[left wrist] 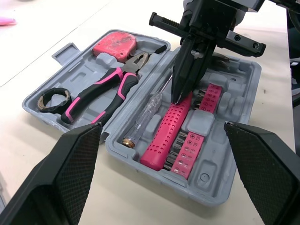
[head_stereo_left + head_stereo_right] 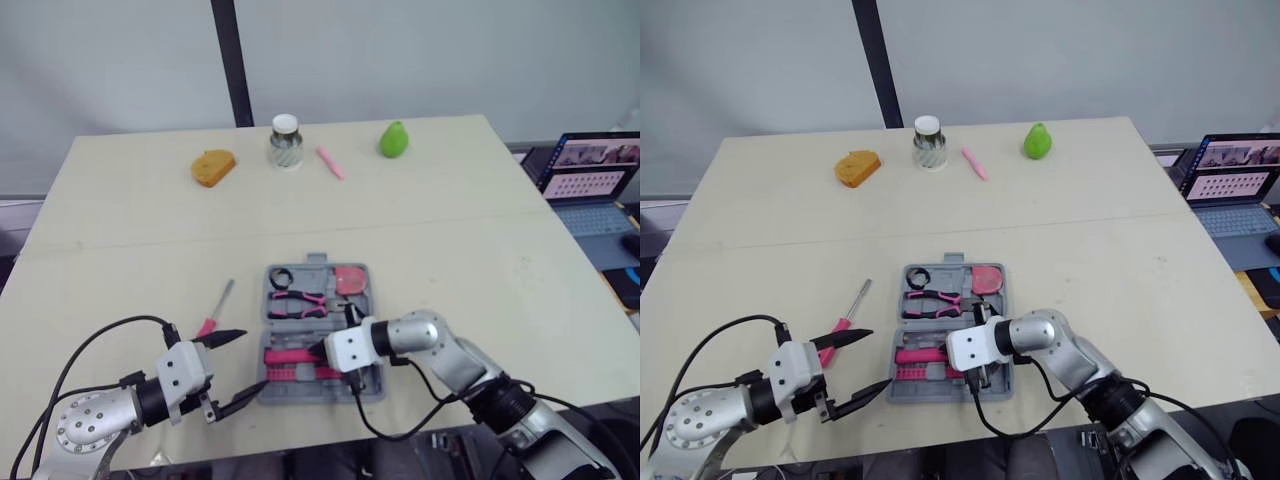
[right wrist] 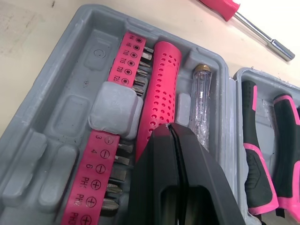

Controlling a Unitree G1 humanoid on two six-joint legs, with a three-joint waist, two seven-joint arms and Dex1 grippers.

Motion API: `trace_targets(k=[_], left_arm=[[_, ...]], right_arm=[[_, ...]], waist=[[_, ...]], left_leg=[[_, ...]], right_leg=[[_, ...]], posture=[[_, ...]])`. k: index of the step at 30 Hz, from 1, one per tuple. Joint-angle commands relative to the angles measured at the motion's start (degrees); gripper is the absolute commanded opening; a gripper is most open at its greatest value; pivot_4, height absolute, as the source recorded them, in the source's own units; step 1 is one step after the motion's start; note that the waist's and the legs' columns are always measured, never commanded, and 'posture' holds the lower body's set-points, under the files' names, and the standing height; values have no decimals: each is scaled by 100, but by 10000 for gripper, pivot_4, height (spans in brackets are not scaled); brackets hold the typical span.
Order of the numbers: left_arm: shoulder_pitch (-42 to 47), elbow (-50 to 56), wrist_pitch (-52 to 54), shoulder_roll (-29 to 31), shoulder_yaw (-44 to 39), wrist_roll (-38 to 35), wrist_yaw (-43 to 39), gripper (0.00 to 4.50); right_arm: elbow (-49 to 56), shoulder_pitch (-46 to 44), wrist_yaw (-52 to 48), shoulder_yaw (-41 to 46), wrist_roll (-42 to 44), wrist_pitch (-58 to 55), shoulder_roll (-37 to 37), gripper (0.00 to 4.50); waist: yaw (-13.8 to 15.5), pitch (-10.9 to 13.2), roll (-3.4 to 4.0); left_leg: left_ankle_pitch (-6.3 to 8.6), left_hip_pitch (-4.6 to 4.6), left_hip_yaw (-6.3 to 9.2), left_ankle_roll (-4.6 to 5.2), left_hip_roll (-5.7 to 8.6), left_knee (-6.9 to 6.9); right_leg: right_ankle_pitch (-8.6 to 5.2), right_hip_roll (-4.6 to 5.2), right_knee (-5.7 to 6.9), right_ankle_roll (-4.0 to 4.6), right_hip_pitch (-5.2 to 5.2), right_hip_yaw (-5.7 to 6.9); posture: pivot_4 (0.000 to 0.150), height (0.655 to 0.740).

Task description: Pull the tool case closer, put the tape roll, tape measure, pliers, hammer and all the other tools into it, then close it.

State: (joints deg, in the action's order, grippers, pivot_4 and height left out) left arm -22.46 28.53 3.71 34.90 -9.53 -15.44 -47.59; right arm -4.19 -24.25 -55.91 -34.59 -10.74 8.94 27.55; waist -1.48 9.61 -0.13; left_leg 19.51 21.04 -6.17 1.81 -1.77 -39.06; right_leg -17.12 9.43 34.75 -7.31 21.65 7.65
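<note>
Packing step, nearly done. The tool case (image 1: 213, 194) lies open near the table's (image 2: 450, 250) front edge, between the two arms. The far half holds the tape roll (image 1: 52, 99), pliers (image 1: 101, 89) and tape measure (image 1: 115, 46). The near half holds a clear tester screwdriver (image 1: 143, 115), bit strips (image 1: 185, 152) and a pink perforated handle (image 1: 161, 136), probably the hammer's; its head end is hidden behind the right arm. The right gripper (image 1: 176, 96) is clenched with nothing between the fingers, its tip down on the end of that handle, so I read it as seating the tool in its slot. The left gripper (image 2: 253, 360) is spread wide and empty, hovering at the case's front-left corner. One pink-handled screwdriver (image 2: 213, 313) lies on the table just left of the case. Next, in my view: lift the right arm clear, send the left to grasp the screwdriver by its handle and drop it into a free slot, then fold one half over and shut it. Anything sitting proud will block the close.
</note>
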Motion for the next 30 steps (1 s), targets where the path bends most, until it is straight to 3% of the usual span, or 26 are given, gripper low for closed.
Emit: trace_targets(k=[1, 30], left_arm=[[-1, 87, -46, 31, 19, -23, 31, 45000], [116, 14, -33, 16, 101, -9, 111, 45000]], right_arm=[[-749, 244, -203, -433, -645, -99, 270, 430], [-1265, 128, -191, -868, -1709, 746, 426, 430]], waist=[[0, -2, 1], [5, -122, 46]], left_leg=[[0, 0, 0, 0, 0, 0], [60, -69, 1, -36, -10, 19]], right_leg=[[0, 1, -1, 0, 0, 0], [-6, 14, -33, 11, -31, -4]], posture=[[1500, 7400], [1500, 7400]])
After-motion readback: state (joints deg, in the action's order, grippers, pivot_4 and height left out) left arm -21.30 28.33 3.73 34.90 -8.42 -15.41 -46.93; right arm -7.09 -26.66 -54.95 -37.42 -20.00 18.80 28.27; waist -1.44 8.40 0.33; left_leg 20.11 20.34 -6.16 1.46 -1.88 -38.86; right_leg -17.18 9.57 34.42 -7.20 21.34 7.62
